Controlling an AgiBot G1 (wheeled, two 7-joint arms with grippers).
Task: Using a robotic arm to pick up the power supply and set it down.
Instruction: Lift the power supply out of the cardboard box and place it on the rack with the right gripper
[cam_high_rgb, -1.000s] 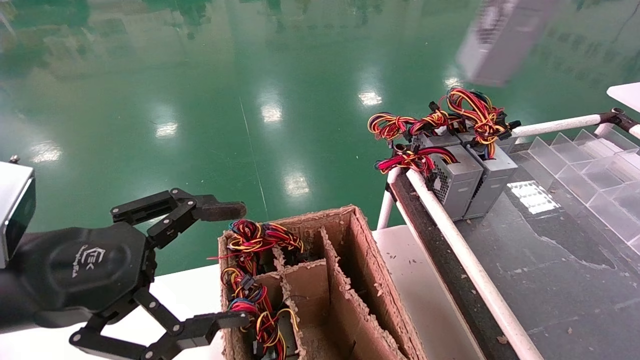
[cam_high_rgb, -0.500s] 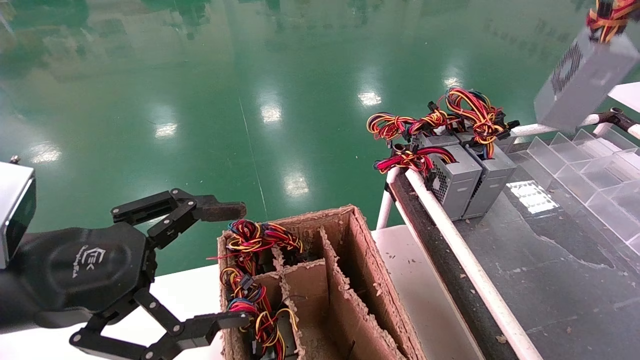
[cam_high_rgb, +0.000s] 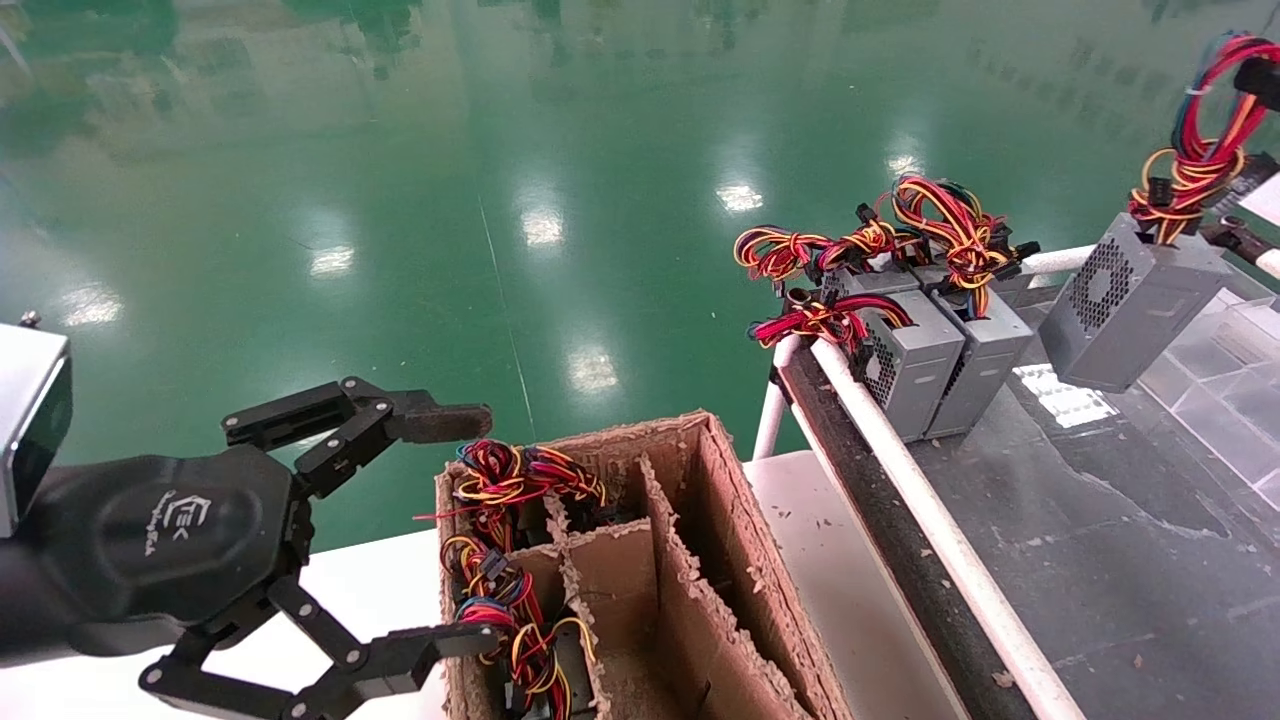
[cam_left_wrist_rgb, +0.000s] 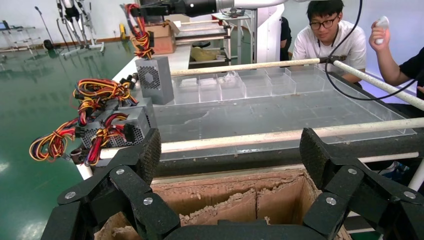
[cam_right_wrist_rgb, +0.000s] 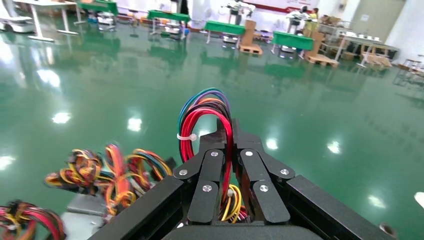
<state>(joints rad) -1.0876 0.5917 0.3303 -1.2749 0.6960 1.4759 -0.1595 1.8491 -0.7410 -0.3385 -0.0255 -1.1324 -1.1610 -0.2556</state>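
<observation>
A grey power supply (cam_high_rgb: 1135, 305) hangs tilted above the far right of the dark table, its red, yellow and blue wires (cam_high_rgb: 1195, 150) running up to my right gripper (cam_high_rgb: 1262, 82) at the frame's edge. In the right wrist view that gripper (cam_right_wrist_rgb: 227, 135) is shut on the red wire loop (cam_right_wrist_rgb: 205, 107). The left wrist view shows the same box (cam_left_wrist_rgb: 155, 79) dangling under the right arm (cam_left_wrist_rgb: 190, 7). At the lower left my left gripper (cam_high_rgb: 470, 530) (cam_left_wrist_rgb: 231, 155) is open beside the cardboard carton (cam_high_rgb: 700, 560), with nothing between its fingers.
Several more power supplies (cam_high_rgb: 940, 350) stand at the table's far corner, wires spilling over a white rail (cam_high_rgb: 930, 520). Clear plastic dividers (cam_high_rgb: 1200, 330) lie under the hanging box. The carton holds wire bundles (cam_high_rgb: 500, 590). Two people (cam_left_wrist_rgb: 330, 40) sit behind the table.
The right gripper has carried the power supply to the right and down, from the top of the view to just above the clear dividers. The left gripper has not moved.
</observation>
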